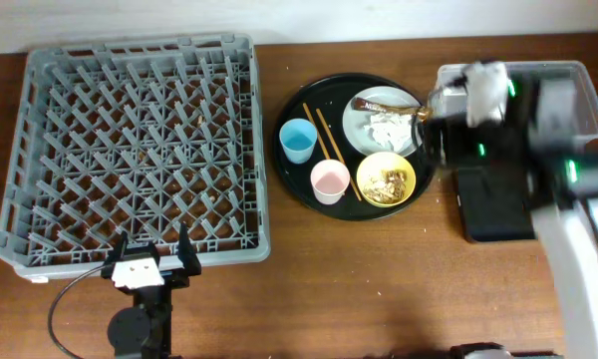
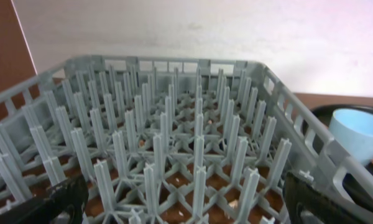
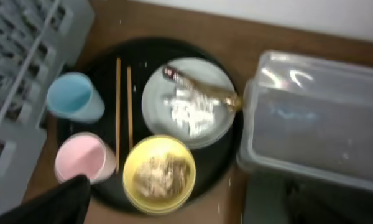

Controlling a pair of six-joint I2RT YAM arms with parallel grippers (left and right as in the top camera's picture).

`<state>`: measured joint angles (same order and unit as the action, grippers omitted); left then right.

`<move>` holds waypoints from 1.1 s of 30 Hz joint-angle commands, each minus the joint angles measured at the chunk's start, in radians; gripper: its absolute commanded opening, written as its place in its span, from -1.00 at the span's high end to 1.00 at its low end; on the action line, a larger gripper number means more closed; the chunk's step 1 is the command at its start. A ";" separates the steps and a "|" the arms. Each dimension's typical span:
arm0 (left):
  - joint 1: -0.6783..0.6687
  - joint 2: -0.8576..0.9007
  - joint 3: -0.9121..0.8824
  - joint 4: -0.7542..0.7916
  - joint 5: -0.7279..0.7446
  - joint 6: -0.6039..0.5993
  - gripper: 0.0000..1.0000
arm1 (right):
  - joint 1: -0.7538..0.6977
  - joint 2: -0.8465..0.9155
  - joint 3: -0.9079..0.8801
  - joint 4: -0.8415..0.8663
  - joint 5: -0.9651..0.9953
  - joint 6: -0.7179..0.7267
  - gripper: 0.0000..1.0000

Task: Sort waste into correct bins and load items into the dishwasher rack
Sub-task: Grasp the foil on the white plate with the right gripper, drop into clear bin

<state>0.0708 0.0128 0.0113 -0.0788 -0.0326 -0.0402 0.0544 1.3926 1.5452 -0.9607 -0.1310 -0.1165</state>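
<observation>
The right hand [image 3: 186,190] hung near the right edge of the large round black tray [image 1: 324,95]. Its fingers appeared spread wide with nothing between them, though the overhead view of it was smeared. The left hand [image 1: 151,249] sat wide open and empty at the near rim of the big square grey plastic pegged rack [image 1: 130,140], which held no dishes.

All the waste was on the dishes. The crumpled white tissue [image 3: 186,109] and the brown wrapper scrap [image 3: 205,93] lay touching on the grey-white round plate [image 3: 217,127], and the tan crumbs [image 3: 161,174] filled the small yellow bowl [image 3: 132,168].

Because wrapper and tissue overlapped, a pinch on one would likely have dragged the other along, and both could have landed in the same bin, either the clear rectangular plastic tub [image 3: 311,118] or the shallow black rectangular tray [image 1: 493,204].

A deep grasp could also have pushed the plate against the bowl and scattered crumbs onto the table [image 1: 379,289].

The two thin wooden chopsticks [image 3: 118,106] lay just beside the pale pink cup [image 3: 81,158] and the light blue cup [image 3: 74,96]. A wide hand might have nudged them.
</observation>
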 commanded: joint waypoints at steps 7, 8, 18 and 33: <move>0.004 -0.007 -0.002 -0.004 0.011 0.019 -0.99 | 0.041 0.773 0.254 0.166 0.012 0.168 -0.84; 0.004 -0.006 -0.002 -0.004 0.011 0.019 -0.99 | 0.064 0.822 0.254 0.187 0.085 0.204 -0.83; 0.004 -0.007 -0.002 -0.004 0.011 0.019 -0.99 | 0.114 0.818 0.380 0.052 0.196 0.297 0.92; 0.004 -0.007 -0.002 -0.004 0.011 0.019 -0.99 | -0.225 0.764 0.621 -0.143 0.157 0.405 -0.81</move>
<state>0.0708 0.0109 0.0113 -0.0788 -0.0322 -0.0402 -0.1860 2.1933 2.1407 -1.1103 0.0750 0.2863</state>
